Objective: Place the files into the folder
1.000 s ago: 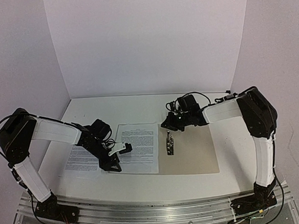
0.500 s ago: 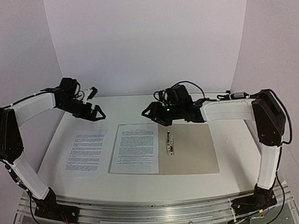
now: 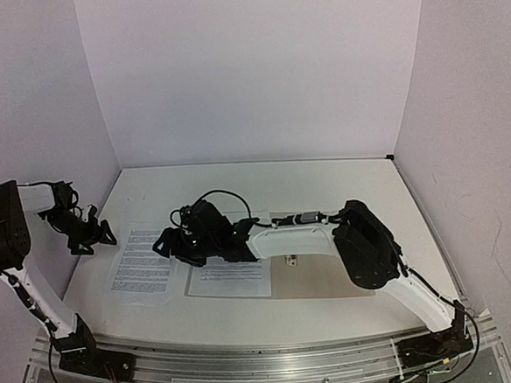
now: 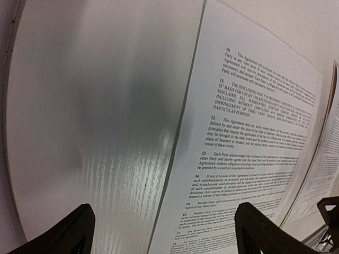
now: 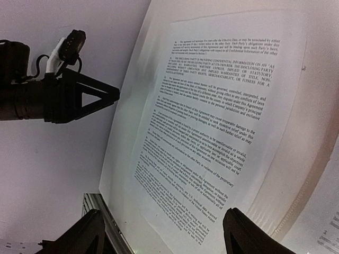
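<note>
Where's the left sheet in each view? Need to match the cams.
Top external: left sheet lies flat on the table, left of centre.
Left wrist: it fills the middle and right, with bare table on its left.
Right wrist: it fills the centre and right.
Shared landmark: second sheet, next to it, at.

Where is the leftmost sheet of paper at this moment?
In the top view, the leftmost sheet lies flat on the left part of the table, between the left gripper and the other sheet; the right gripper hangs over its right edge.
</note>
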Controlling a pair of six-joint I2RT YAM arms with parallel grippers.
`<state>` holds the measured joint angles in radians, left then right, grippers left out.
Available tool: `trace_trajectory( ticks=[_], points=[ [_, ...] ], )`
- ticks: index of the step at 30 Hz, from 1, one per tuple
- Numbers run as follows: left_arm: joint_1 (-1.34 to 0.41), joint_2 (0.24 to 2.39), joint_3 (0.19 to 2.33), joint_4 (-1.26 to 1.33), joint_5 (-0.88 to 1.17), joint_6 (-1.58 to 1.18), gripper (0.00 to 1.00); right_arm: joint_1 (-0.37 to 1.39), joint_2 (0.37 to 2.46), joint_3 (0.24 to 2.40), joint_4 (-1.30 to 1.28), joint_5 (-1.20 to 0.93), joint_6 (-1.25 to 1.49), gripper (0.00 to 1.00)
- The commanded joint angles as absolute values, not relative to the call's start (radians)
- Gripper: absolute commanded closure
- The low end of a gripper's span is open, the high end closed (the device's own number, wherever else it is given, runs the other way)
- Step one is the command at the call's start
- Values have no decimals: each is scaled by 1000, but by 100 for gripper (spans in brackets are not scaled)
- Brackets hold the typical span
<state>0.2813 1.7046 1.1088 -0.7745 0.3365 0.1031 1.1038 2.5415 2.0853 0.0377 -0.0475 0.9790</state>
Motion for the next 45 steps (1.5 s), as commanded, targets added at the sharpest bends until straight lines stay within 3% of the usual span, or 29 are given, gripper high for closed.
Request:
trace_trajectory(
  ticks=[1, 7, 13, 20, 33, 42, 45],
  points=[
    [282, 1712, 1032, -734, 366, 182, 11, 1127, 2596, 2196, -35, 80, 1060, 23],
    [276, 1748, 1007, -741, 412, 211, 21, 1148, 2618, 2227, -191, 247, 1045, 25],
    [272, 1790, 1019, -759, 439, 227, 29, 1152, 2748, 2375, -229, 196, 1057, 26],
    [262, 1821, 1035, -765, 443, 228, 37, 1152, 2736, 2339, -250, 254, 1047, 26],
    [215, 1871, 1094, -762, 504, 207, 46, 1133, 2872, 2427, -164, 35, 1105, 26],
    [216, 1844, 1092, -781, 583, 209, 69, 1122, 2827, 2359, -104, 23, 1110, 26],
    [215, 1834, 1097, -779, 592, 207, 76, 1120, 2829, 2352, -71, 8, 1114, 32]
  ],
)
